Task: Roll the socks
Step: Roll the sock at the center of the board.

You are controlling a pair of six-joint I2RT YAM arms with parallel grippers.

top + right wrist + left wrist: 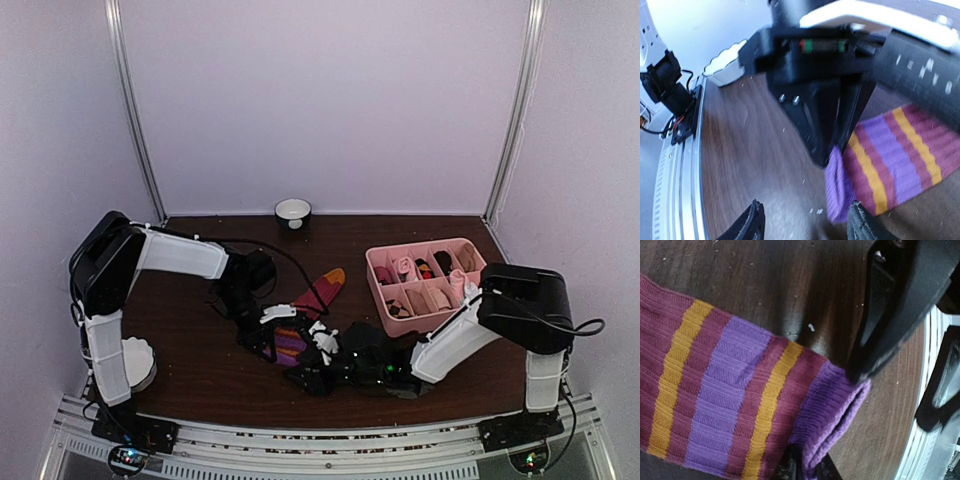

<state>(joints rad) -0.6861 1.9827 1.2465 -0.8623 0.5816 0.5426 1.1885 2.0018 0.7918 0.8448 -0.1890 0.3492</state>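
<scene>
On surface [200, 345], striped sock [730, 400] is lying diagonally, toe [336, 274] pointing far-right; left end effector [825, 420] is pinching cuff [837, 192], right end effector [807, 215] gaping.

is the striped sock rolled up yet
No, the dark red sock lies stretched out flat on the table, with its orange toe unrolled.

Text read: none | white marks on the black arm tube [920, 67], right wrist view: were too blurred to make out | top and left wrist views: showed nothing legible
</scene>
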